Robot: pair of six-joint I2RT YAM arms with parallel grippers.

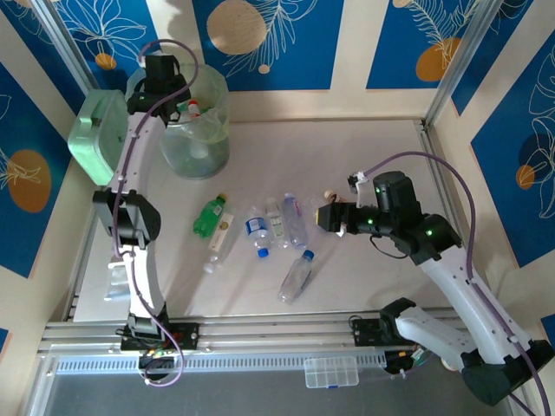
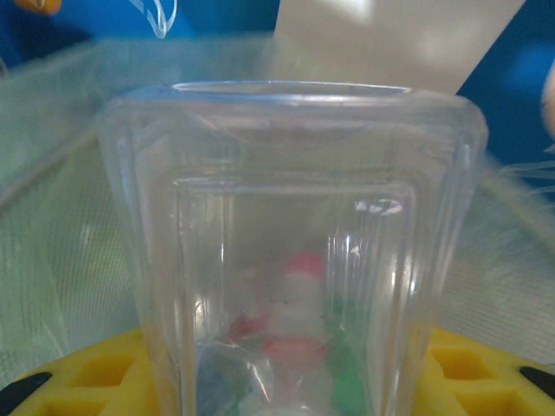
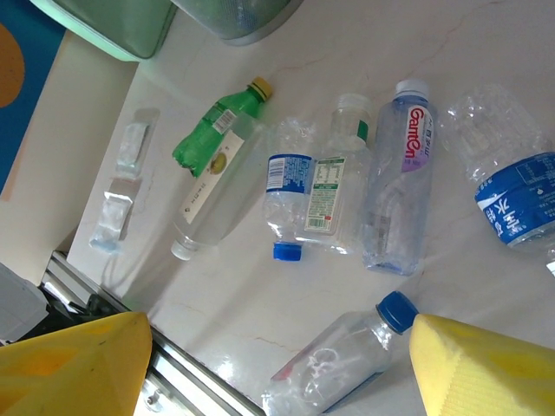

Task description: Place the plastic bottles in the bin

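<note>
The left claw (image 2: 277,381) is closed on a clear bottle (image 2: 286,217), whose ribbed body stands between its yellow fingers (image 2: 78,381). The pale green wall of the bin (image 2: 52,260) is all around this claw. Below the claw, seen blurred through the held bottle, other bottles with red and green parts lie inside the bin. The right claw (image 3: 279,329) is wide open and holds nothing. It hangs over the surface (image 3: 347,35). A blue-capped bottle (image 3: 347,355) lies just under it, between its two fingers. Farther ahead of this claw, a green bottle (image 3: 212,130) and several clear bottles lie side by side.
</note>
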